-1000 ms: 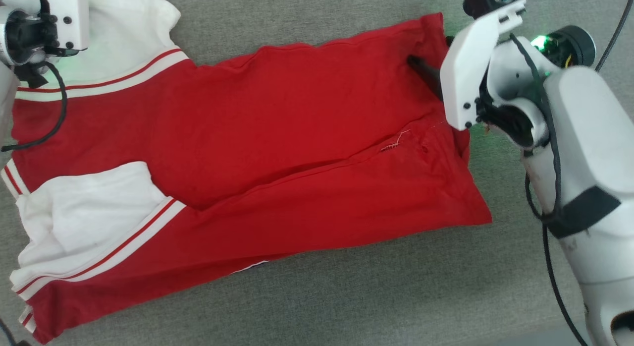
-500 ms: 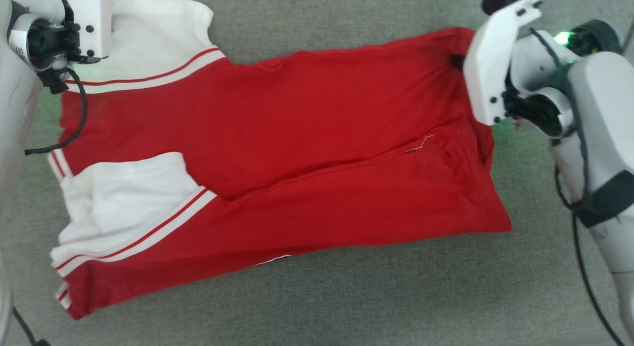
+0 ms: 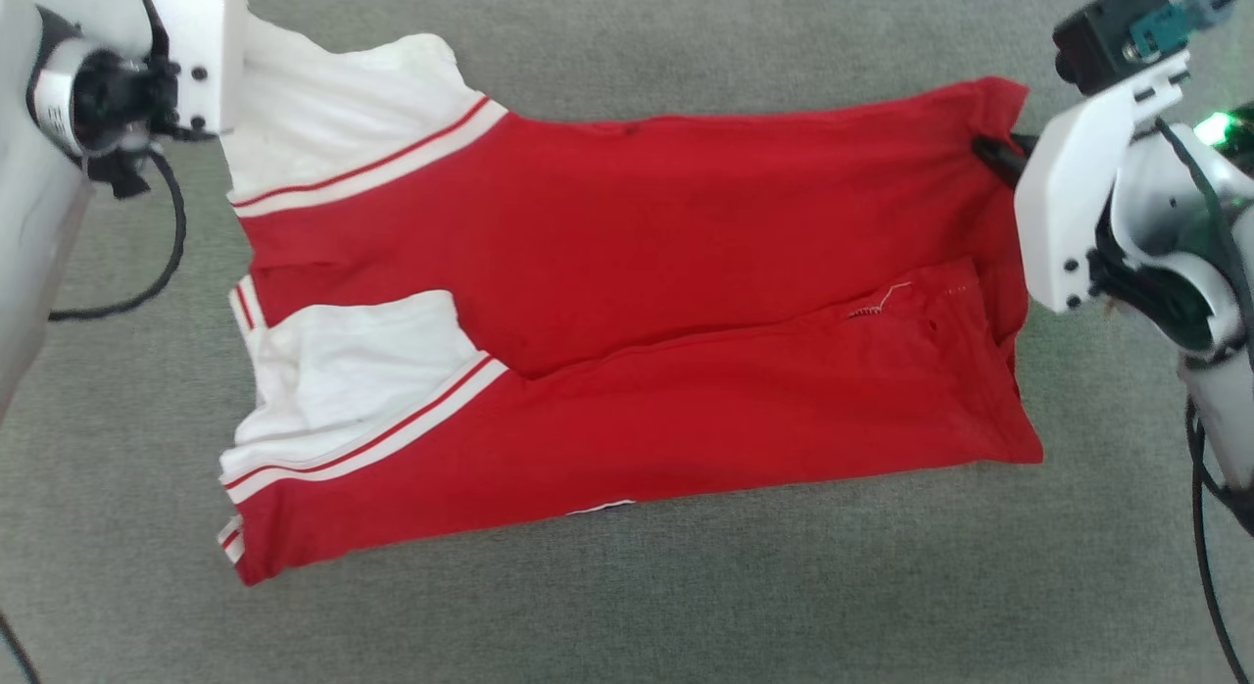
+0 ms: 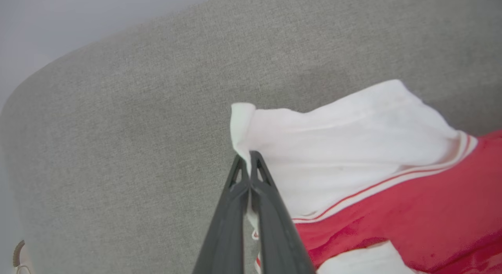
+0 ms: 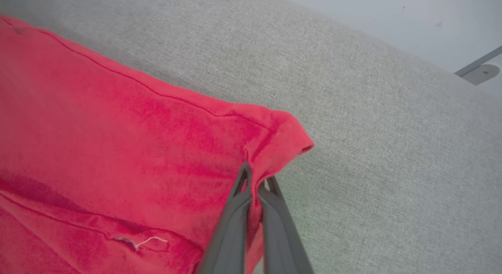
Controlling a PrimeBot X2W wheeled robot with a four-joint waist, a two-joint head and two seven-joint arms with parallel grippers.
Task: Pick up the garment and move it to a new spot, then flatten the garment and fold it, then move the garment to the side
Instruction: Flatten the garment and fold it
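The garment point(image 3: 686, 233) lies folded lengthwise on the grey cloth surface, red with white sleeves point(image 3: 362, 361) and striped trim; its lettering is hidden. My left gripper point(image 4: 248, 158) is shut on the edge of the far white sleeve point(image 4: 353, 132). In the head view that sleeve runs up under the left wrist housing point(image 3: 186, 57). My right gripper point(image 5: 257, 179) is shut on the far red hem corner point(image 5: 282, 132), and its dark fingers point(image 3: 994, 157) poke out at the garment's far right corner.
The grey cloth surface point(image 3: 627, 615) spreads all round the garment. Its rounded far edge point(image 4: 43, 66) meets a pale background. A metal bracket point(image 5: 480, 70) sits beyond the surface. Black cables point(image 3: 167, 263) hang from both arms.
The garment and both arms now sit further right in the head view, the garment shifting most. My left gripper keeps its hold, my right gripper has closed, and the far sleeve is drawn out more toward the left gripper.
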